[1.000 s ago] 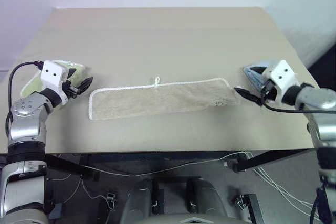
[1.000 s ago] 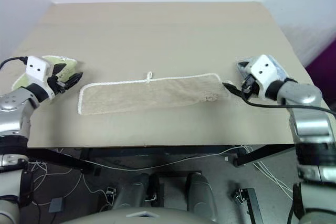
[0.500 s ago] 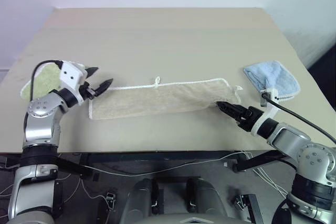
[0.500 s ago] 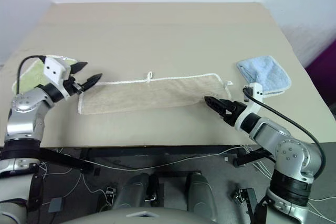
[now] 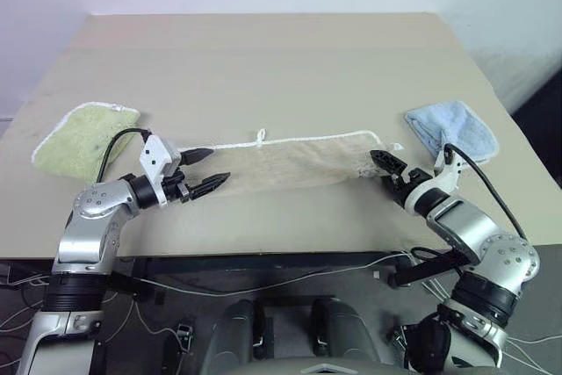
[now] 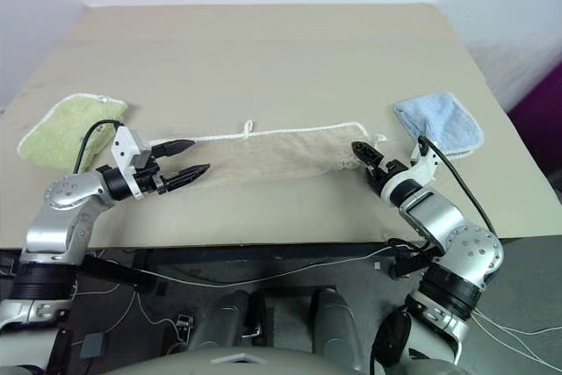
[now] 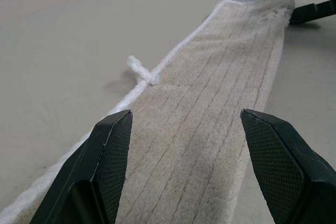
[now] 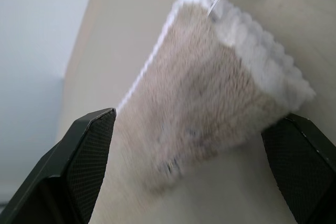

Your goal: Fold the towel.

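The towel (image 5: 290, 162) lies flat across the table's near middle, a long beige strip with white corded edging and a small loop (image 7: 140, 71) on its far edge. My left gripper (image 5: 218, 165) is open over the towel's left end and points along the strip, one finger near each long edge. That end is hidden under the hand. My right gripper (image 5: 383, 165) is open at the towel's right end (image 8: 220, 77), whose short edge lies between its fingers (image 8: 89, 150). I cannot tell whether either gripper touches the cloth.
A light green towel (image 5: 86, 135) lies at the table's left edge, behind my left arm. A light blue towel (image 5: 453, 129) lies at the right, just beyond my right gripper. The table's front edge (image 5: 281, 252) runs close under both arms.
Both arms swung inward. The left gripper left the green towel and came over the beige towel's left end. The right gripper left the blue towel, rolled, and dropped to the right end.
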`<state>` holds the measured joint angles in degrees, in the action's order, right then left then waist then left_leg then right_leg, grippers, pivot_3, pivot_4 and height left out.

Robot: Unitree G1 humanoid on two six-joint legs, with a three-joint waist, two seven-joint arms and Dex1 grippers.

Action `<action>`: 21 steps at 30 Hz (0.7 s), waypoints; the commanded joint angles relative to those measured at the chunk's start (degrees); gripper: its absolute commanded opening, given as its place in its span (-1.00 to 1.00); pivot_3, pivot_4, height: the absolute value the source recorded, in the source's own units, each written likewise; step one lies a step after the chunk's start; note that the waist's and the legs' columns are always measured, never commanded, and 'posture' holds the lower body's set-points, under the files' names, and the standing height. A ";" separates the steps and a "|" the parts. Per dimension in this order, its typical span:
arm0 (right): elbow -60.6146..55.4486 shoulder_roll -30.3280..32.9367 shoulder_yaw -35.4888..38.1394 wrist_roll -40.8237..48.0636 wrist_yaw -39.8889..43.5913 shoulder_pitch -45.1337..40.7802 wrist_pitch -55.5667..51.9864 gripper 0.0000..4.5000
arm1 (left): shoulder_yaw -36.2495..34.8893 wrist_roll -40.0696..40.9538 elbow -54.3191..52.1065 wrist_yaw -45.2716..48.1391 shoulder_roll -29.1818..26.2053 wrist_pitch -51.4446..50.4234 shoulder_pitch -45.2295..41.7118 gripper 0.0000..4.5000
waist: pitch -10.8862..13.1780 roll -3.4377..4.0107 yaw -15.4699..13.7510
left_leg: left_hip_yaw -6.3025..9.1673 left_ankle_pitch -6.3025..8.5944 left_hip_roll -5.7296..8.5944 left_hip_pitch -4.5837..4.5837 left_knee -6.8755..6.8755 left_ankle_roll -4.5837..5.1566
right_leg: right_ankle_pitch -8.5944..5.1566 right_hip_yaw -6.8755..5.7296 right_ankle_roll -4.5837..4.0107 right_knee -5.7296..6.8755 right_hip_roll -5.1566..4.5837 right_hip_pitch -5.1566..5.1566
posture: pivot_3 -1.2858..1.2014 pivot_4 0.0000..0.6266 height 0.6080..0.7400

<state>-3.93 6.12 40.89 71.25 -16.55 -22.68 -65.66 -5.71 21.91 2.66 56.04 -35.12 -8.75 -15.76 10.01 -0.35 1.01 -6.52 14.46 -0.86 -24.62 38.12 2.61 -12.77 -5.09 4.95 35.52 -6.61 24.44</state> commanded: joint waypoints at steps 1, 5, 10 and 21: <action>3.89 -0.51 -0.68 -0.27 -2.08 -1.76 4.50 0.98 | -0.50 0.93 -3.76 -0.50 0.05 -0.53 0.47 0.53 | -0.01 -0.01 0.05 | 0.00 0.00 0.00 0.00 0.00 0.00 | 0.00 0.00 0.00 0.00 0.00 0.00 | 0.03 -0.52 1.00; 6.05 0.03 -1.38 0.11 -2.27 -2.14 6.96 0.58 | -0.86 1.20 -5.30 -0.97 0.27 -1.22 1.33 0.55 | -0.03 0.00 0.06 | -0.01 0.00 -0.01 0.04 0.00 0.00 | 0.00 0.00 0.00 0.00 0.03 -0.04 | 0.03 -0.52 1.00; 6.71 -0.08 -1.65 1.86 -2.28 -2.16 9.00 -0.22 | -0.89 1.65 -6.95 -1.54 0.53 -1.80 2.47 0.55 | 0.00 0.03 0.05 | -0.01 0.00 -0.02 0.03 0.00 0.00 | 0.00 0.01 0.01 0.00 0.03 -0.03 | 0.03 -0.52 1.00; 6.57 4.55 -2.38 2.41 0.44 -2.00 13.49 -0.98 | -0.47 2.00 -6.73 -1.33 0.42 -2.20 2.10 0.55 | 0.02 0.07 -0.18 | -0.01 0.02 -0.01 0.03 -0.01 0.03 | 0.00 0.02 0.00 -0.04 -0.01 -0.03 | 0.03 -0.52 1.00</action>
<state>3.51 8.78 38.16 73.69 -17.37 -24.66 -53.40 -5.62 23.12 -2.51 54.63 -34.58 -10.99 -13.24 10.03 -0.28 0.83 -6.53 14.49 -0.86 -24.60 38.11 2.64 -12.78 -5.08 4.95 35.47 -6.64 24.42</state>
